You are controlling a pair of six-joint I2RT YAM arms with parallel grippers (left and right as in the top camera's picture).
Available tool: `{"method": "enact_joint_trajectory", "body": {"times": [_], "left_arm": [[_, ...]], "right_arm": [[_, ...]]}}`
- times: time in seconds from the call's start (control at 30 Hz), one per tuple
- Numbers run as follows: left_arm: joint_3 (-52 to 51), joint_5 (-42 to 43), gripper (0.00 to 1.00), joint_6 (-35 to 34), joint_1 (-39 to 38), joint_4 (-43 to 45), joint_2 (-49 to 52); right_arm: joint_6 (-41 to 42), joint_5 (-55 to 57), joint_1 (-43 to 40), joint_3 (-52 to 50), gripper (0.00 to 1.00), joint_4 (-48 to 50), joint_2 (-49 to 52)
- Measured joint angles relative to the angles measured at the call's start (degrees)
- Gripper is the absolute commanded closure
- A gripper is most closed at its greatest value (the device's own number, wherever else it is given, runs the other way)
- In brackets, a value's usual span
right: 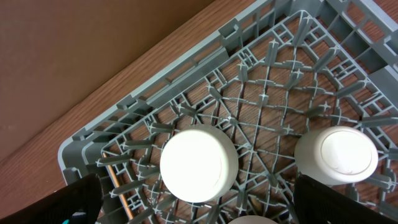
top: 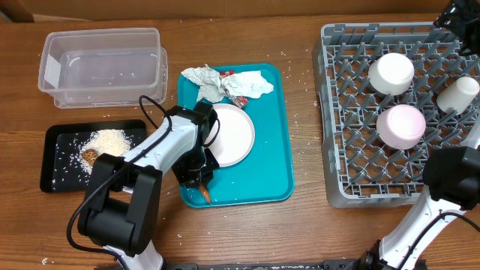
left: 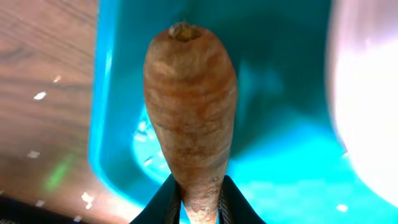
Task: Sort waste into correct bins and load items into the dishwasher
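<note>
In the left wrist view an orange carrot (left: 189, 106) stands between the black fingers (left: 165, 202) of my left gripper (left: 199, 205), which is shut on its thin end. From overhead that gripper (top: 199, 180) is at the near left corner of the teal tray (top: 270, 150), the carrot (top: 205, 195) poking out below it. The white plate (top: 229, 135) lies beside it. Crumpled napkins (top: 206, 82) and a red wrapper (top: 238, 97) lie at the tray's far end. My right gripper (right: 202, 205) stands open over the grey rack (top: 352, 150), which holds two bowls (top: 391, 73) (top: 400, 125) and a cup (top: 457, 95).
A clear tub (top: 105, 64) stands at the far left. In front of it a black tray (top: 60, 150) holds rice (top: 109, 142) and a brown lump (top: 90, 156). Rice grains are scattered on the wooden table.
</note>
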Motion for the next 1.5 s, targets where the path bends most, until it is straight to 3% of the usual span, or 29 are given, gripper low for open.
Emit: {"method": "enact_joint_trajectory", "body": {"times": [0.4, 0.67, 0.97, 1.17, 1.5], "left_arm": [[12.31, -1.33, 0.78, 3.80, 1.44, -10.38, -4.28], [16.98, -6.75, 0.75, 5.86, 16.72, -12.39, -12.76], [14.32, -8.70, 0.74, 11.39, 32.52, -0.61, -13.07], [8.44, -9.16, 0.75, 13.55, 34.25, 5.70, -13.05], [8.00, -8.26, 0.76, 17.97, 34.25, 4.94, -13.07]], "right_arm": [[0.00, 0.00, 0.00, 0.00, 0.00, 0.00, 0.00], [-0.02, 0.00, 0.00, 0.00, 0.00, 0.02, 0.00], [0.00, 0.02, 0.00, 0.00, 0.00, 0.02, 0.00], [-0.02, 0.00, 0.00, 0.00, 0.00, 0.00, 0.00], [-0.02, 0.00, 0.00, 0.00, 0.00, 0.02, 0.00]]}}
